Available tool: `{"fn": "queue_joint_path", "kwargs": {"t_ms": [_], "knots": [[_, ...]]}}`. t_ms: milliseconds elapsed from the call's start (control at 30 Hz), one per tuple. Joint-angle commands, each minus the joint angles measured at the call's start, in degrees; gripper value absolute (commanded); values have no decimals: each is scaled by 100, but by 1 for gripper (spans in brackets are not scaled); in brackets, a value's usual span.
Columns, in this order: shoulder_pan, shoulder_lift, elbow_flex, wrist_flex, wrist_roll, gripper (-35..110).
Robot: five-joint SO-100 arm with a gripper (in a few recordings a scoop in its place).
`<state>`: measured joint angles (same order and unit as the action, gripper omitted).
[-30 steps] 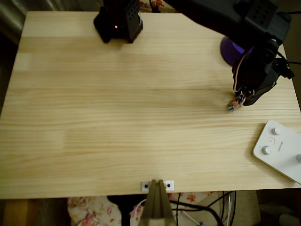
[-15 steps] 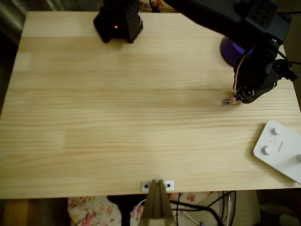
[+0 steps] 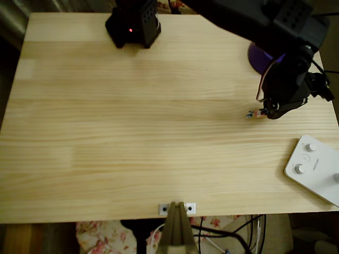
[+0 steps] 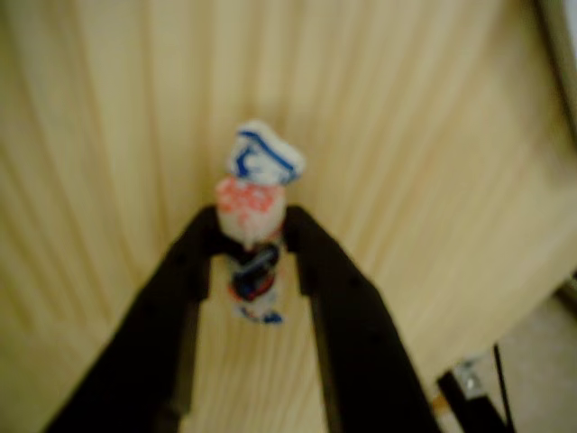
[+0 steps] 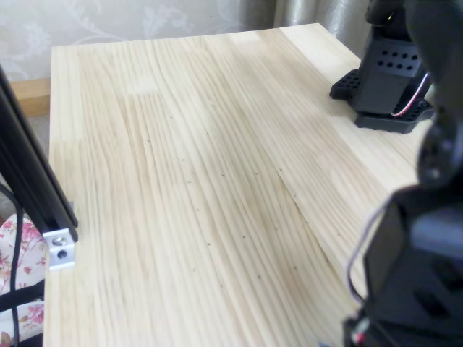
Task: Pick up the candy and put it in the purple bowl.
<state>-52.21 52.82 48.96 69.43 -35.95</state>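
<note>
My black gripper [image 3: 266,110] is shut on the candy [image 3: 253,114] over the right side of the wooden table [image 3: 132,132]. In the wrist view the two dark fingers [image 4: 194,262] pinch the pink, white and blue wrapped candy [image 4: 251,203] at its middle, and its twisted ends stick out past my gripper [image 4: 255,236]. I cannot tell how far it hangs above the wood. The purple bowl [image 3: 258,57] sits at the back right, just behind the gripper, mostly covered by the arm.
A white device with knobs [image 3: 315,166] lies at the front right corner. The arm's black base [image 3: 132,24] stands at the back edge, also seen in the fixed view [image 5: 387,83]. A metal bracket [image 3: 177,208] is clamped at the front edge.
The gripper has turned in the overhead view, carrying the candy with it; the candy now points sideways to the left of the fingertips.
</note>
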Motion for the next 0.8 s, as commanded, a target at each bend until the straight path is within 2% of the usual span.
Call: {"fn": "queue_joint_path", "kwargs": {"t_ms": [0, 333, 567, 767], "knots": [[70, 1767, 316, 185, 422, 0], [-404, 4333, 2839, 62, 1011, 0], [-1503, 5581, 4025, -44, 1433, 0], [-2417, 5810, 4298, -149, 1635, 0]]}}
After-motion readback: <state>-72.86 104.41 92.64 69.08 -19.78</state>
